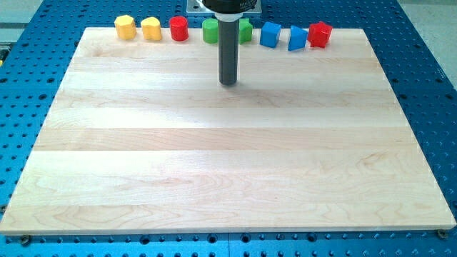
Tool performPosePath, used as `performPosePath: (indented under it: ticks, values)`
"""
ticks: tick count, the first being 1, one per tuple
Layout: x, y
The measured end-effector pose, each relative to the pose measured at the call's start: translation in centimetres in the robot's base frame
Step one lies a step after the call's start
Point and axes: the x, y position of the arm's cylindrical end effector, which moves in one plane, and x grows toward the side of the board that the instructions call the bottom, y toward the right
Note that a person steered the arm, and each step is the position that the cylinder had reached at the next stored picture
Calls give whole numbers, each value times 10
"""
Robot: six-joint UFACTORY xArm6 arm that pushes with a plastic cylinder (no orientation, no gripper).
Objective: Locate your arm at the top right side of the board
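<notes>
My dark rod comes down from the view's top centre and my tip (228, 83) rests on the wooden board (228, 171), just below the middle of a row of blocks. The row lies along the board's top edge: a yellow block (125, 27), a yellow heart-like block (150, 28), a red cylinder (178, 29), a green cylinder (210, 31), a green block (245, 30) partly hidden by the rod, a blue block (269, 34), a blue wedge-like block (297, 38) and a red star-like block (320, 34). My tip touches none of them.
The board lies on a blue perforated table (428, 78) that shows on all sides. The arm's dark mount (227, 6) is at the view's top centre.
</notes>
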Motion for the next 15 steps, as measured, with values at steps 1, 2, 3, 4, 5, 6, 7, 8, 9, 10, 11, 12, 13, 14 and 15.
performPosePath:
  ticks: [1,2,3,4,5,6,7,8,9,10,11,12,13,14,15]
  values:
    - [5,0]
    - [5,1]
    - [4,6]
    - [24,11]
    - [37,43]
    - [55,78]
    - [56,81]
    - [87,121]
    - [66,193]
    - [6,272]
    - [-52,284]
    - [-66,273]
    - [-72,283]
    - [-117,267]
    - [-151,247]
